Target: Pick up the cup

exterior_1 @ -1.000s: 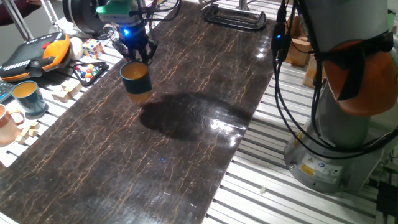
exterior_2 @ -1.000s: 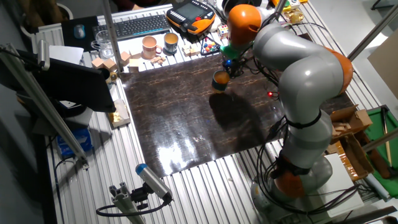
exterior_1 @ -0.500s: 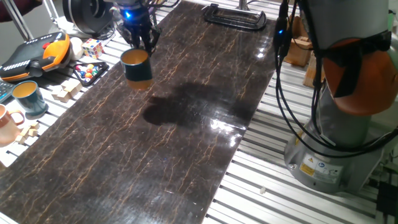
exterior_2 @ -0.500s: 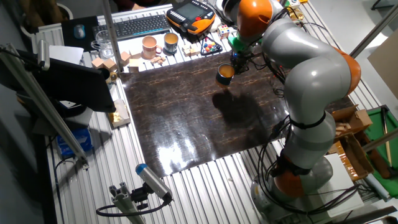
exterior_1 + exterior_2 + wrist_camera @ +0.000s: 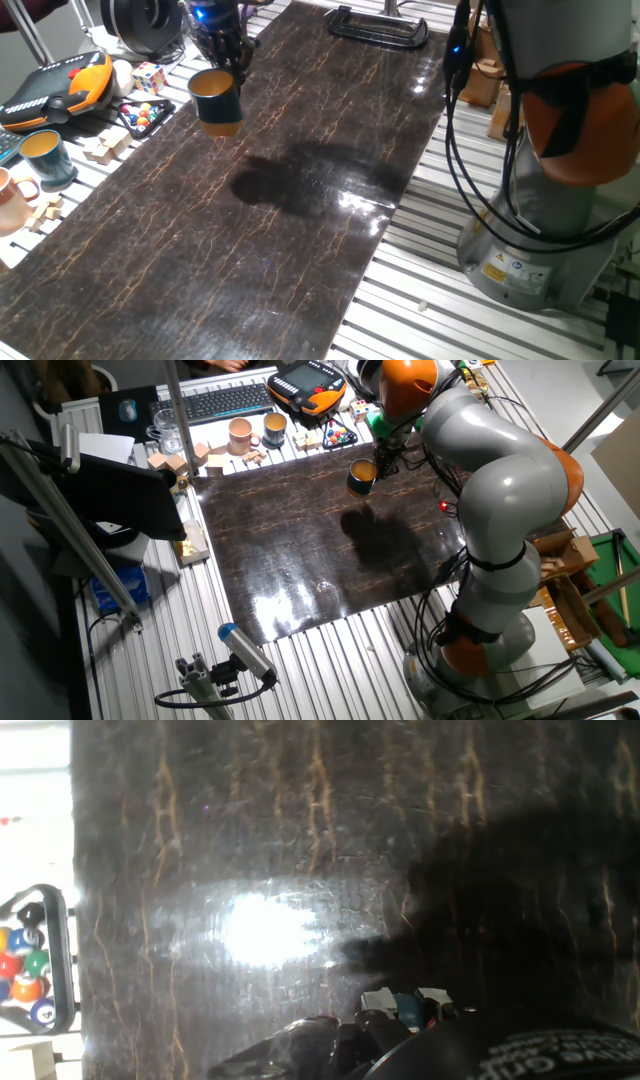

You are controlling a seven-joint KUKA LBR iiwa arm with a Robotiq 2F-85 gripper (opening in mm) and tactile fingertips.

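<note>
The cup [image 5: 217, 100] is dark teal-blue with an orange band at its base and a yellow-tan inside. It hangs in the air above the dark marble-patterned board [image 5: 270, 220], held by its handle. My gripper [image 5: 226, 62] is shut on the handle from above. In the other fixed view the cup [image 5: 361, 477] hangs under the gripper [image 5: 377, 459] over the board's far edge. The hand view shows the board [image 5: 300, 870] far below; the cup is not clearly visible there, only dark gripper parts at the bottom edge.
A lighter teal mug [image 5: 45, 157] and a pinkish-tan mug [image 5: 10, 200] stand at the left among wooden blocks [image 5: 100, 148]. An orange pendant [image 5: 60, 85], a puzzle cube [image 5: 150, 76], a tray of coloured balls [image 5: 143, 115] and a black clamp [image 5: 380, 25] lie nearby.
The gripper has risen with the cup in it, lifting it higher above the board and a little toward the far side. The cup's shadow on the board has moved farther from it.
</note>
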